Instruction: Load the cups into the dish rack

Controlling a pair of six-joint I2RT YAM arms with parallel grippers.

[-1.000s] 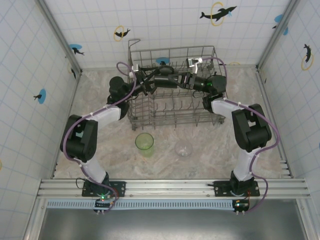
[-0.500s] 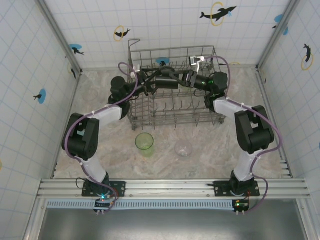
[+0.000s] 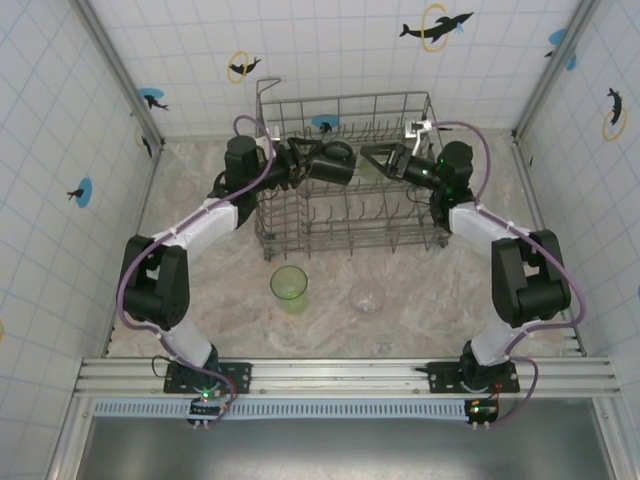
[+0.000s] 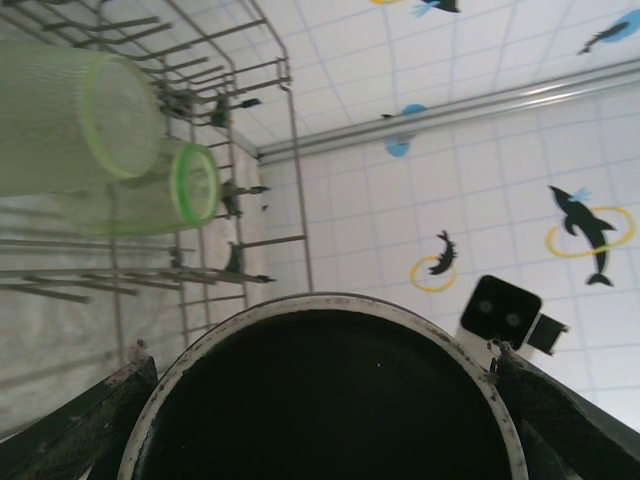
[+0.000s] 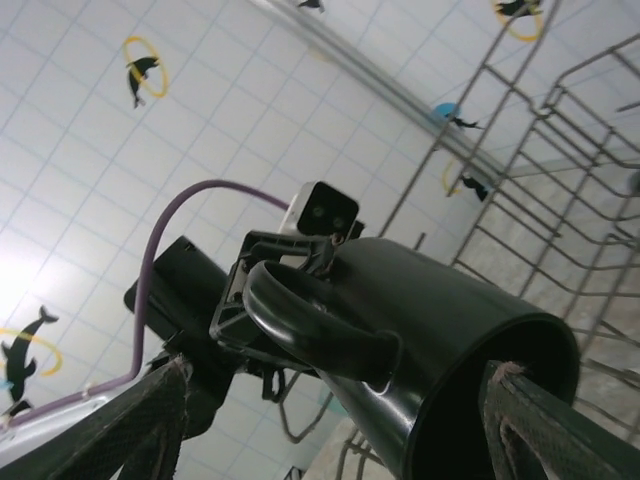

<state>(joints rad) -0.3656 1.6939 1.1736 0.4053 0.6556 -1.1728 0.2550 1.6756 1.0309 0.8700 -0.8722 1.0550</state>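
- The dark mug (image 3: 332,167) is hanging in the air over the far part of the dish rack (image 3: 350,243), which is sitting against the middle of the table's (image 3: 440,300) far edge.
- The mug is lying on its side, long axis running left to right across the rack, handle turned upward in the right wrist view.
- The left tool (image 3: 318,164) is clamping the mug, a finger on each side of the body; from its own camera the round end of the mug is sitting right between the fingers.
- The right tool (image 3: 366,160) is facing the mug's other end, just beside it, fingers spread wide and gripping nothing. That end looks like the open mouth.
- So the left arm is the one carrying it, and the rack's tines are lying straight below the mug. My read is that the coming move is a tip and a lowering by the left arm, with the right tool needing to back off toward the right edge first.
- Two pale green tumblers (image 4: 75,115) are standing upside down inside the rack, next to each other.
- A green cup (image 3: 289,284) and a clear cup (image 3: 367,297) are waiting on the table between the rack and the near edge, well apart from both tools.
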